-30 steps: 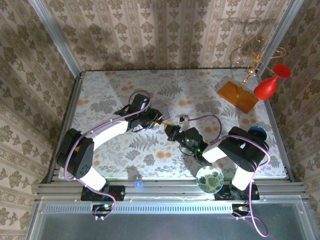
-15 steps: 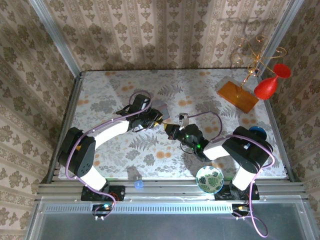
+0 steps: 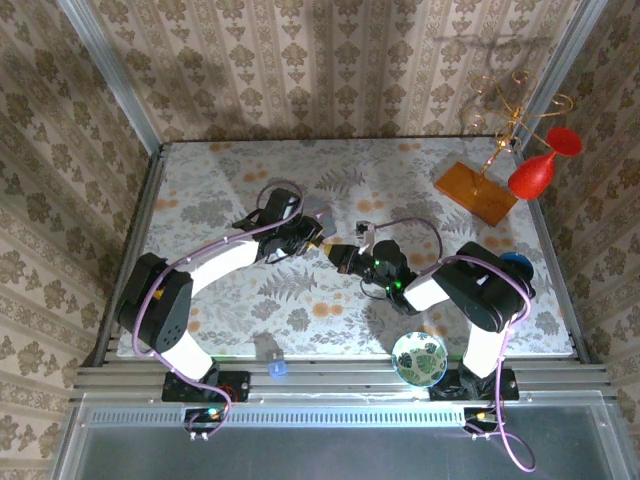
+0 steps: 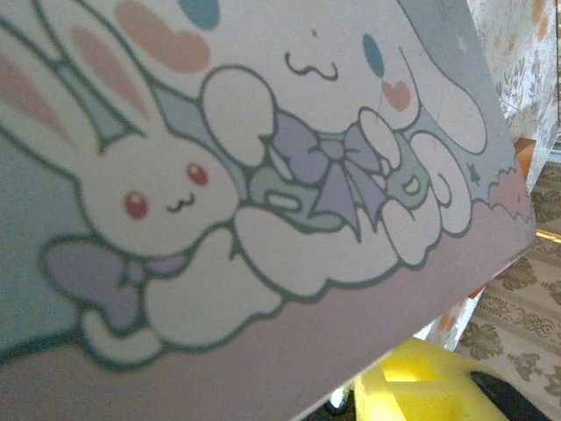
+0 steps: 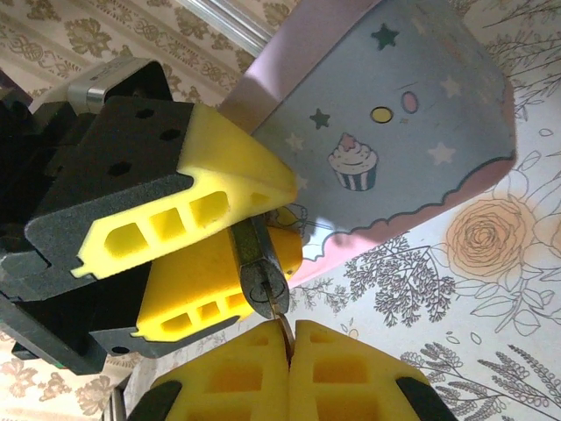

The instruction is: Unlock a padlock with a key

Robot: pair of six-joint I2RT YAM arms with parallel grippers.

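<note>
Most of the key [image 5: 283, 318] hidden between right jaws, padlock [image 5: 259, 274] half buried between left jaws.

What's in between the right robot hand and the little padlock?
The key. In the right wrist view it sticks up from the shut right gripper to the padlock, which the left gripper pinches.

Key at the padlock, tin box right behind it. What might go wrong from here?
1. Just a sliver of the key shows beyond the right gripper's shut fingers; an off-axis push may twist it in the grip.
2. The left gripper pinches the small padlock between its yellow fingers; key pressure might rotate it or push it out.
3. The tin box sits close behind both grippers and may get nudged.
</note>
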